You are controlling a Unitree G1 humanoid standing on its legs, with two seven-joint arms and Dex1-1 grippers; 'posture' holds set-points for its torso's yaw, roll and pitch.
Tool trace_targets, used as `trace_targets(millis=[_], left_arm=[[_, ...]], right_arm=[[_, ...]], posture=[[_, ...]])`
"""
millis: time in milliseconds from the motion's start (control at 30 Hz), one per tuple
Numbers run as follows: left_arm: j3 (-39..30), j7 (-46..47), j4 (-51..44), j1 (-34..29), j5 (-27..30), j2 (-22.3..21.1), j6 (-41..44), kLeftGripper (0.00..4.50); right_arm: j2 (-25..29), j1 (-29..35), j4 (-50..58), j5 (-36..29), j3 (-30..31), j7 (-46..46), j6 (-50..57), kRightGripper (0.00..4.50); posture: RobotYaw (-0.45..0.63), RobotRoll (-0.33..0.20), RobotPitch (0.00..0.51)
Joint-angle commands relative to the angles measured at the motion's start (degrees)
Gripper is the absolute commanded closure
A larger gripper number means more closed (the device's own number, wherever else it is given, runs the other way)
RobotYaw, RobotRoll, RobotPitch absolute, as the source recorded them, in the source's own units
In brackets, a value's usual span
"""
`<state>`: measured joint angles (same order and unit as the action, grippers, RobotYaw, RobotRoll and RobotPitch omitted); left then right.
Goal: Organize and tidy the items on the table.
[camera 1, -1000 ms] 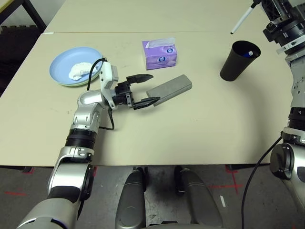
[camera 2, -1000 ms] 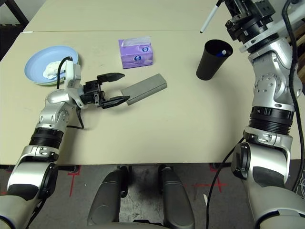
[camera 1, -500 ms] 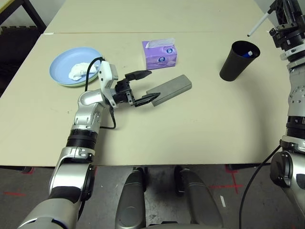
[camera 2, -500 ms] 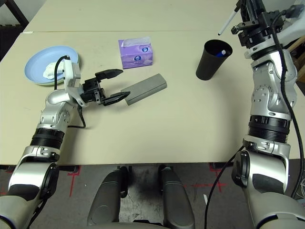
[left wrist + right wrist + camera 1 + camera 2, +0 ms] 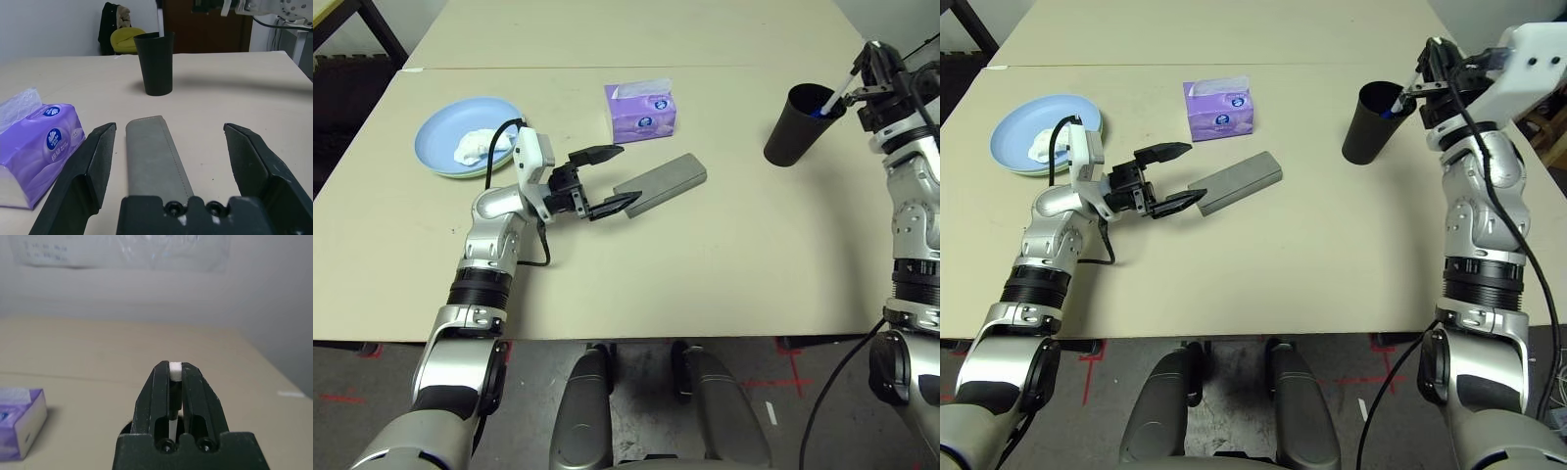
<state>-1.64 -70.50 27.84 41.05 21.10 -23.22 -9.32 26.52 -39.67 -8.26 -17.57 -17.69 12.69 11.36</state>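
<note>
While my right gripper (image 5: 176, 377) pinches the white pen (image 5: 839, 87) — thin, light, slippery, so best taken near its top — its tip sits inside the black cup (image 5: 800, 125) at the bench's (image 5: 705, 264) far right. My left gripper (image 5: 607, 179) stands wide open around the near end of the stiff grey glasses case (image 5: 154, 156). The right wrist view shows the pen squeezed between the fingers — the head views show where it goes.

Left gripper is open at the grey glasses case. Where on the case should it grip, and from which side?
Grip the grey glasses case near its closest end, across the narrow width, probably coming along its length from the plate side. It lies flat, a long slim bar, and the open left gripper already faces that end, one finger at each long side, the tissue box clear of it.
</note>
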Motion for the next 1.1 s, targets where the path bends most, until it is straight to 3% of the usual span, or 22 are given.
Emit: trace_targets(millis=[33,267,300,467,633,733,867,1100], left_arm=[[0.07,-0.44,-0.33,-0.56,0.09,-0.22,0.40,0.00],[-0.19,0.42,-0.87,-0.90,0.07,-0.09,0.25,0.00],[-0.22,0.59,-0.97,-0.95,0.06,-0.09,0.21,0.00],[-1.61,4.65,-2.04,-1.46,0.09,0.28,0.00,0.00],[-3.40,11.56,-6.79,-3.84,0.14,1.02,1.28,0.00],[-4.34,17.99,-10.49,-6.25,-1.06,1.84,1.60,0.00],[-6.07,26.01,-13.37,-9.26,-3.73,2.79,-1.24,0.00],[-9.64,40.03,-10.48,-11.19,-10.40,1.12,-3.72,0.00]], right_arm=[[-0.18,0.84,2.29,0.02,-0.19,-0.66,1.18,2.91],[0.23,0.92,2.65,-0.08,-0.53,0.11,0.55,0.20],[0.19,0.90,2.54,-0.02,-0.58,0.12,0.21,0.05],[-1.29,1.71,2.23,-0.59,0.02,1.24,-1.63,0.05],[-3.73,7.68,7.20,-8.45,-1.12,8.66,-1.10,0.05],[-4.60,12.52,7.96,-9.17,-2.43,9.36,-2.85,0.05],[-6.57,17.13,7.46,-5.92,-3.73,4.55,-6.42,0.05],[-7.06,20.58,4.60,1.91,-0.41,-0.37,-8.40,0.05]], posture=[[0.07,0.000,0.180],[0.08,0.000,0.182],[0.08,0.000,0.184],[0.08,0.000,0.188],[0.08,0.000,0.181],[0.09,0.000,0.176],[0.10,0.000,0.173],[0.09,0.000,0.177]])
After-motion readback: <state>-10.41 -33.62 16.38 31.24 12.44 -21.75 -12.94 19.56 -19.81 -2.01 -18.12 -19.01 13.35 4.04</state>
